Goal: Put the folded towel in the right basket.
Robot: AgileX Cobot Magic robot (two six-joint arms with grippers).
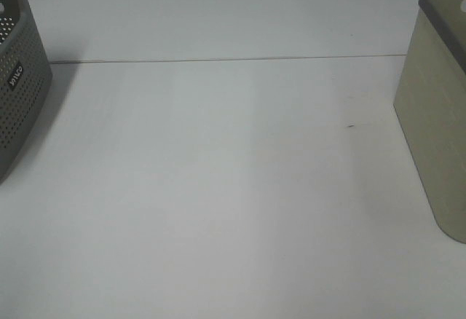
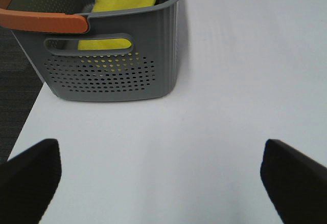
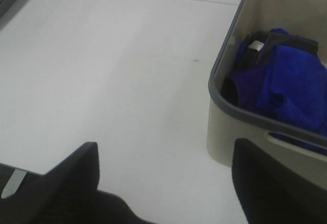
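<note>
Your right gripper (image 3: pixel 163 183) hangs with jaws spread and empty beside the beige right basket (image 3: pixel 245 121), where a blue folded towel (image 3: pixel 291 86) already lies, so you're likely finished, needing only to back clear.

A white table (image 1: pixel 218 188) fills nearly the whole exterior high view, its matte surface evenly lit with a faint brighter band running down the middle. A thin dark seam (image 1: pixel 218 60) crosses it from side to side near the far end, and a tiny dark speck (image 1: pixel 351 125) sits toward the right. Beyond the table's edge in the left wrist view lies dark grey floor (image 2: pixel 15 96).
</note>
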